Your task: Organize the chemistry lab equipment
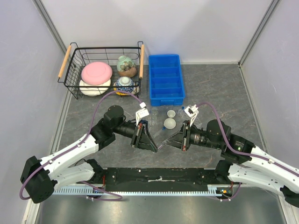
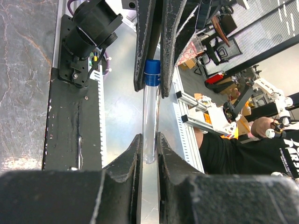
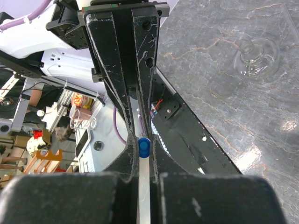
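Note:
A clear tube with a blue cap [image 2: 149,116] hangs between my two grippers, which meet tip to tip above the table's near middle. My left gripper [image 2: 148,142] is shut on the tube's rounded end. My right gripper [image 3: 144,151] is shut on the blue cap end [image 3: 144,147]. In the top view the left gripper [image 1: 155,146] and right gripper [image 1: 167,140] face each other. A white bowl-shaped dish [image 1: 169,123] and a second small dish [image 1: 171,114] lie behind them. A clear round flask [image 3: 256,58] stands on the table.
A blue compartment tray [image 1: 166,79] stands at the back centre. A black wire basket [image 1: 105,70] at the back left holds pink, white and patterned crockery. The black arm mounting rail [image 1: 159,175] runs along the near edge.

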{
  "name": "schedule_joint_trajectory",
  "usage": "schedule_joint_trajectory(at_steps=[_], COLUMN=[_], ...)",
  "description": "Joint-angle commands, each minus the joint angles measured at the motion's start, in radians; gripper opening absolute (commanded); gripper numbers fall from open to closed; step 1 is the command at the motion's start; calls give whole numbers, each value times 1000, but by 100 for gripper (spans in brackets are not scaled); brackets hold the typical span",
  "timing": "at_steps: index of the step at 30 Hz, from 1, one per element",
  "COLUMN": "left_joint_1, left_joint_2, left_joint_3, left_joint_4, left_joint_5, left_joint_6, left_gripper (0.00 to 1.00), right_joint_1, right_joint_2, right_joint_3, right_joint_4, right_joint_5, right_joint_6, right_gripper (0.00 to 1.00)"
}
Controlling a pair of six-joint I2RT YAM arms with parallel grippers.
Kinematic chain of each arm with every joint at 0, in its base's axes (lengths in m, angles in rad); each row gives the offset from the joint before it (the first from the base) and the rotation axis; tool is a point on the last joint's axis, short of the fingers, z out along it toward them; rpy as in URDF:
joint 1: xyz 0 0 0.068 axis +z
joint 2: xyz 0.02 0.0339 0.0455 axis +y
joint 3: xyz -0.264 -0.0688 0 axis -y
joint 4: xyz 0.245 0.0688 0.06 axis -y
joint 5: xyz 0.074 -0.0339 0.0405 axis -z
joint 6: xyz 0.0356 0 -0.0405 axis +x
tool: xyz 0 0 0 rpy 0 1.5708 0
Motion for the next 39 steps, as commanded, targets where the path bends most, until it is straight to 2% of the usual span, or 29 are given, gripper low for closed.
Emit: schedule_joint_trajectory(at_steps=[1,2,4,5,7,10,17,21,24,28,35,39], left_joint_1=[7,7,7,8,7,7,7,7,7,7,7,7], left_joint_2=[-7,-5,-1,2,1,4,13,12,6,1,-18,-22], left_joint_3=[1,9,24,46,72,112,164,187,199,202,189,178], left_joint_4=[34,15,-30,-58,-161,-264,-397,-469,-496,-515,-529,-528], left_joint_5=[13,10,-19,-33,-97,-156,-332,-481,-533,-567,-598,-605], left_joint_6=[-36,-35,-7,10,80,135,212,235,244,251,260,260], left_gripper=[2,4,18,36,65,87,95,95,96,96,96,95], right_joint_1=[6,6,7,7,6,6,7,7,6,6,4,3], right_joint_2=[4,4,4,4,7,13,44,79,102,135,158,193], right_joint_3=[46,48,57,62,82,120,233,296,309,297,218,180], right_joint_4=[15,9,-3,-21,-67,-141,-301,-449,-523,-581,-582,-571], right_joint_5=[19,27,56,65,93,163,312,522,649,809,1086,1177], right_joint_6=[-6,-8,-20,-25,-43,-68,-146,-161,-160,-144,-135,-108], right_gripper=[0,0,0,0,0,0,0,0,0,0,0,0])
